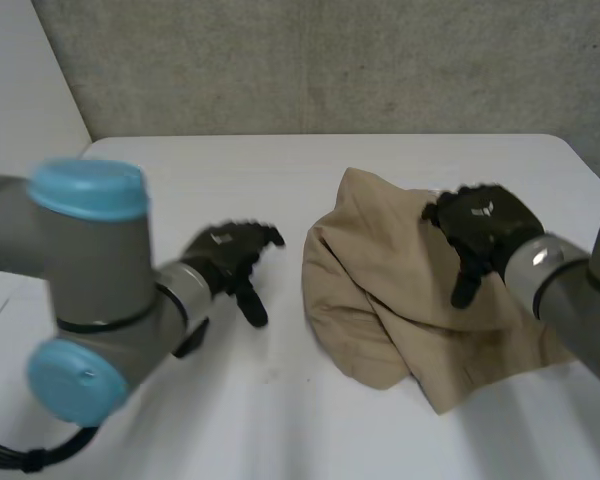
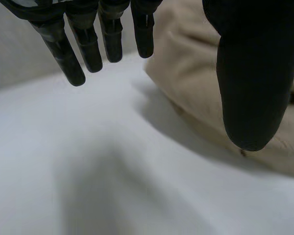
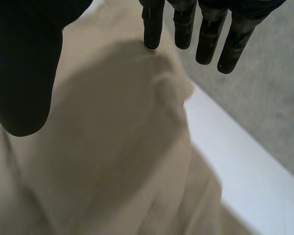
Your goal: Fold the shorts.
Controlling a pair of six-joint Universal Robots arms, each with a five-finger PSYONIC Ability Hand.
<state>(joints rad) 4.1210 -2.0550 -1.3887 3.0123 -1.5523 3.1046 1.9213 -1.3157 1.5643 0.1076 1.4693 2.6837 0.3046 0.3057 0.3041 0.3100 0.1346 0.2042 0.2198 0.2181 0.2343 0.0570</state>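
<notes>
Smooth white table [image 1: 230, 170], crumpled soft tan shorts [image 1: 375, 275]

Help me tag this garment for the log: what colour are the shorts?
Plain tan, no pattern. The shorts show best in the head view.

The shorts [image 1: 380, 290] lie in a heap on the desk [image 1: 180, 180]. The right robot hand [image 1: 480, 235] is over the shorts, above the far right part of the heap. The cloth spreads under its palm and out past its fingertips. The left robot hand [image 1: 230, 262] is over the bare desk, just beside the heap and apart from it. The shorts lie on the thumb side of this robot hand.
</notes>
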